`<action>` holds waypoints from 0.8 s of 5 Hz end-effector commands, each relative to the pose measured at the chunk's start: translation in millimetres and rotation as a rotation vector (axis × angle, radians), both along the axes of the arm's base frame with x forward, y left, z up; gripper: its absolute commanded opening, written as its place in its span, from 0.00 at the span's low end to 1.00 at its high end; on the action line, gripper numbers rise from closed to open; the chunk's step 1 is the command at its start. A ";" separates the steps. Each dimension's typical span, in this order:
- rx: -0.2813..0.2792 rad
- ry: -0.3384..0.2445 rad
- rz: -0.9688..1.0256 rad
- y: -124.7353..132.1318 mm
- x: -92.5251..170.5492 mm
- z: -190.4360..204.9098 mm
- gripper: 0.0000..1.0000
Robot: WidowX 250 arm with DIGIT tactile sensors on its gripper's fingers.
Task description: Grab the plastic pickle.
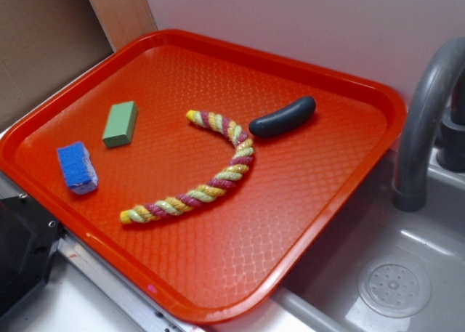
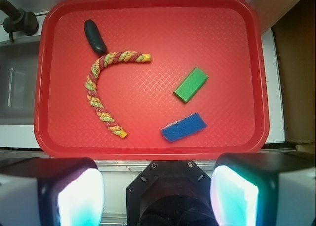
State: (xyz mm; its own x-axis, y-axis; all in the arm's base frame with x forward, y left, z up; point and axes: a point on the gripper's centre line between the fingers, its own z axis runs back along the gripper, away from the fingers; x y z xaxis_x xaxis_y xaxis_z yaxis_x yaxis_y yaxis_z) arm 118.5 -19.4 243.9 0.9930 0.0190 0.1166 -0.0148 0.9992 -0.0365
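My hand (image 2: pixel 157 186) hangs wide open with nothing in it, back from the near edge of the red plastic tray (image 2: pixel 153 152). The glossy dark green plastic pickle (image 2: pixel 95 36) lies near the tray's far corner, touching the yellow-and-maroon twisted rope (image 2: pixel 101 87).

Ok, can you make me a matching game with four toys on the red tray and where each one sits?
Things:
1. plastic pickle
2. rope
3. green block
4. blue sponge

Places, as the exterior view shows them:
A. curves through the middle of the tray
B. nearest the tray's left edge, just in front of the green block
C. toward the back, beside the rope's upper end, on the side nearest the faucet
D. between the blue sponge and the rope, a little farther back

Right pairs: 1-C, 2-A, 3-D, 4-B
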 end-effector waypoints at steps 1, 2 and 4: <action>0.000 0.000 0.000 0.0 0.0 0.0 1.00; 0.019 -0.044 0.058 -6.7 15.5 -21.9 1.00; 0.037 -0.198 -0.036 -27.1 67.7 -73.5 1.00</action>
State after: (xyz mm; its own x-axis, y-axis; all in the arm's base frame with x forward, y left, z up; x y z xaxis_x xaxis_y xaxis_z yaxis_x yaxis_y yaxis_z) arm 186.0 -43.8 161.4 0.9584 -0.0205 0.2846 0.0174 0.9998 0.0136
